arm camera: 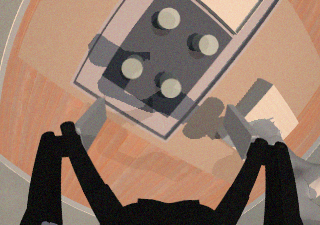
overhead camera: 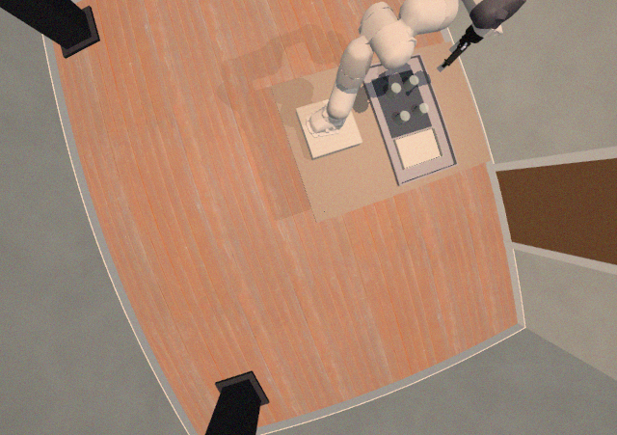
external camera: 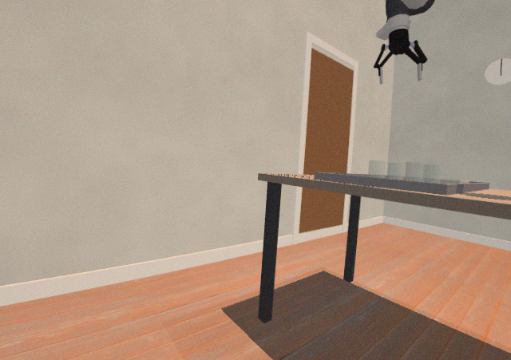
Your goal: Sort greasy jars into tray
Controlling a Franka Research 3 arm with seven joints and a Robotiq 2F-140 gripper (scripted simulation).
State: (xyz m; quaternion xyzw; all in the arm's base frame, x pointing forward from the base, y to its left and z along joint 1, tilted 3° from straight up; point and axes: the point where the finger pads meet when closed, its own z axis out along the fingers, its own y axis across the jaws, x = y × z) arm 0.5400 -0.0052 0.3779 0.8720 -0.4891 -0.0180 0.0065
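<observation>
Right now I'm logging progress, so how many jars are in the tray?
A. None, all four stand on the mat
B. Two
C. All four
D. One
A: the four jars all stand on the dark mat, no jar shows in the pale tray, and the open pincer hangs high above the table, holding nothing.

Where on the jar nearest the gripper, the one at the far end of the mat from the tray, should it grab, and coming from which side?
Grip that jar across its round side wall, coming straight down from above. It stands mouth down and upright, so the closed base faces up and gives no hold. The gripper is open wide and high above. Set the fingers where neighbouring jars leave room, probably toward the mat edge.
</observation>
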